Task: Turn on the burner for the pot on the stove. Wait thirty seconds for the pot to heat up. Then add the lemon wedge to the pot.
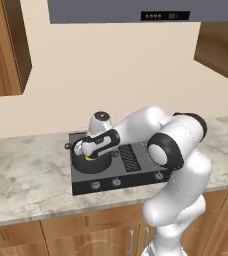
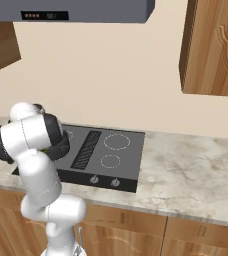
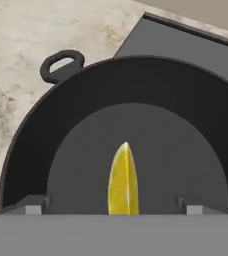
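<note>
In the hand view the dark grey pot (image 3: pixel 36 120) opens right under my gripper (image 3: pixel 113 205), one loop handle (image 3: pixel 61 65) at its far rim. The yellow lemon wedge (image 3: pixel 123 180) is inside the pot, midway between my fingertips (image 3: pixel 35 204), which stand wide apart and do not touch it. From the left base view my gripper (image 1: pixel 88 152) hangs over the pot (image 1: pixel 98 166) on the left side of the stove (image 1: pixel 136 175), with the lemon wedge (image 1: pixel 90 158) as a yellow speck below the hand. The pot hides its burner.
Small round knobs (image 1: pixel 116 182) line the stove's front edge. A ribbed black grille (image 2: pixel 87 148) runs down the stove's middle, with two white-ringed circles (image 2: pixel 117 141) to its right. Marbled counter (image 2: pixel 186 165) spreads on both sides, and a range hood (image 1: pixel 136 12) hangs above.
</note>
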